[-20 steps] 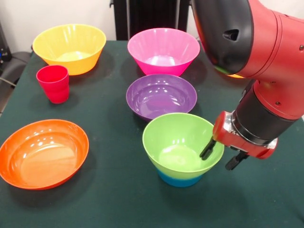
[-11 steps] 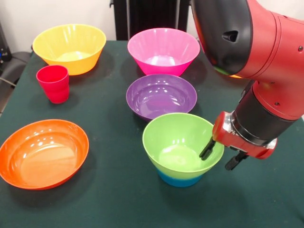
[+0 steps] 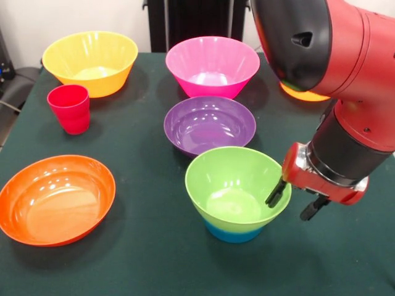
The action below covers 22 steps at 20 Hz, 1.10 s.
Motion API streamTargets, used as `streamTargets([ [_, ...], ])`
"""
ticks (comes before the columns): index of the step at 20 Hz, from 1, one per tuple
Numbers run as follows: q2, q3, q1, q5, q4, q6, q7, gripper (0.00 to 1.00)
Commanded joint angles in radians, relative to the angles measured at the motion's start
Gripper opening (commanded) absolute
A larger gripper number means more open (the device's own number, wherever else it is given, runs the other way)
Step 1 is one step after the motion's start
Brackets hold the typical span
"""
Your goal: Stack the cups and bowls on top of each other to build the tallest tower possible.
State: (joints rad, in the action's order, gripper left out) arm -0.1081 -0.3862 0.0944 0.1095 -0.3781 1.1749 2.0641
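The tower is a lime green bowl [image 3: 231, 185] nested on a small blue bowl [image 3: 234, 233] at the front centre. My gripper [image 3: 294, 201] is open and straddles the green bowl's right rim, one finger inside and the other outside. Behind the tower a wide purple bowl [image 3: 210, 123] sits, and further back a large pink bowl [image 3: 212, 65]. A large yellow bowl [image 3: 91, 61] stands at the back left, with a red cup [image 3: 70, 108] in front of it. At the front left lies a wide orange bowl [image 3: 55, 197]. The arm mostly hides another yellow-orange bowl [image 3: 302, 94].
All of it rests on a dark green table [image 3: 148, 265]. The thick red arm [image 3: 345, 55] fills the upper right and hangs over the table's right side. A dark cabinet [image 3: 197, 18] stands behind the table's far edge.
The gripper and arm have shifted slightly to the right, uncovering a little more of the yellow-orange bowl behind. The bowls and the cup have not moved.
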Motion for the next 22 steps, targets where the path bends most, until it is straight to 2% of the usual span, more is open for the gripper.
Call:
streamTargets([
  [1,0.128,0.039,0.044,0.013,-0.122,0.129,0.068,1.00],
  [2,0.169,0.041,0.058,0.005,-0.187,0.108,0.065,1.00],
  [5,0.243,0.027,0.085,-0.017,-0.289,0.091,0.056,1.00],
  [9,0.274,0.020,0.082,-0.029,-0.321,0.101,0.022,1.00],
  [10,0.254,0.019,0.069,-0.030,-0.286,0.116,0.013,1.00],
  [11,0.266,0.018,0.066,-0.036,-0.305,0.108,-0.004,1.00],
  [16,0.231,0.010,0.032,-0.035,-0.213,0.176,-0.056,1.00],
  [18,0.233,0.015,0.026,-0.030,-0.208,0.197,-0.068,1.00],
  [20,0.251,0.021,0.033,-0.035,-0.245,0.191,-0.084,1.00],
  [22,0.290,0.031,0.049,-0.044,-0.339,0.128,-0.081,1.00],
])
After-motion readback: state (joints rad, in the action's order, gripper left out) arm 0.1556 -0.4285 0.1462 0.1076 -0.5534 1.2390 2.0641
